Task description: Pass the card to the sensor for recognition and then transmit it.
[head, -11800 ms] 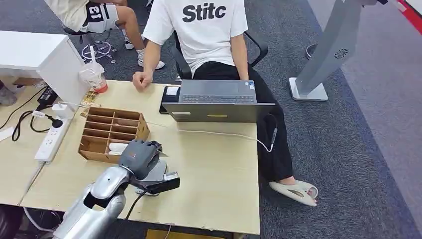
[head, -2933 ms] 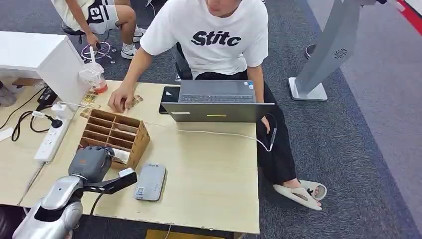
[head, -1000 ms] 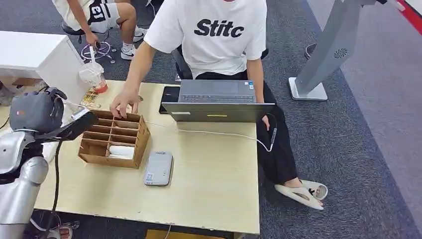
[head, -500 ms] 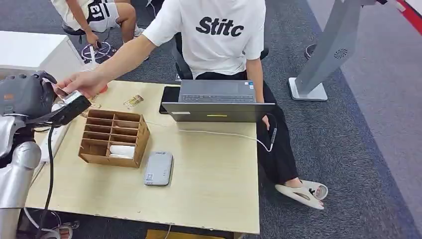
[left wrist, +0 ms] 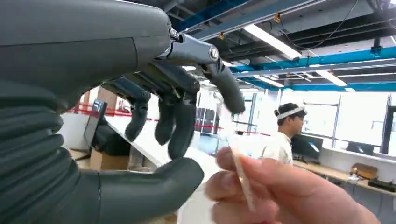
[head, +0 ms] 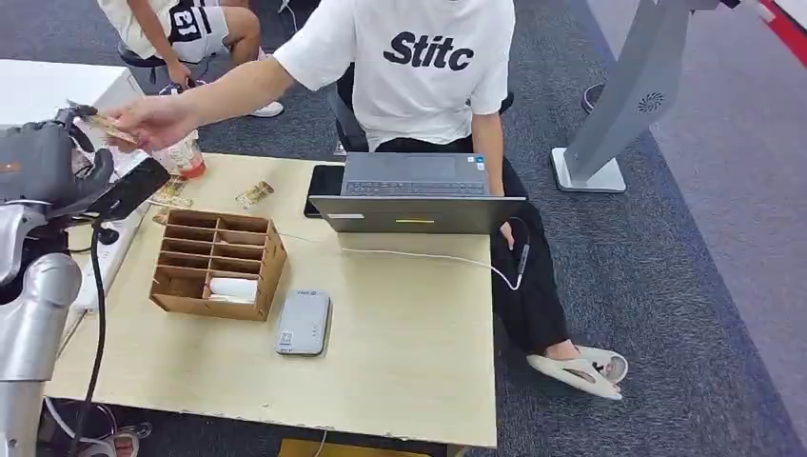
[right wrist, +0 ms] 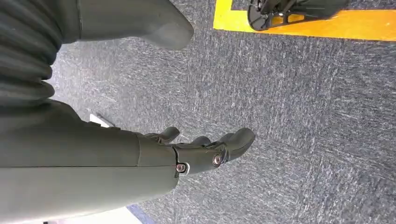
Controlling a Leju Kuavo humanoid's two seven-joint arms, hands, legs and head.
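Reaching in from the 8 o'clock corner of the head view, the left hand (head: 43,162) is raised beside the table (head: 409,333), fingers apart, holding nothing. A person's hand (head: 152,122) meets it just at its 2 o'clock side, pinching the card (head: 112,131) by one end — the card's far tip lies right at the robot's fingertips, though whether they touch cannot be told. The person in a white shirt (head: 419,67) sits at 12 o'clock behind an open laptop (head: 416,195). On the table, the grey sensor (head: 304,323) lies flat near the centre, just beside the cardboard divider box (head: 217,264) at the box's 4 o'clock. More cards (head: 254,194) lie on the tabletop beyond the box, near a plastic cup (head: 181,152).

From the left wrist view, the left hand (left wrist: 154,116) shows its dark fingers (left wrist: 177,126) spread and curved above the thick thumb, with a clear gap between them. The card (left wrist: 243,175) stands edge-on between the person's fingers (left wrist: 289,191), just past the thumb tip — not inside the robot's grasp.

From the right wrist view, the right hand (right wrist: 201,149) hangs over grey carpet (right wrist: 303,116), fingers loosely parted and empty.
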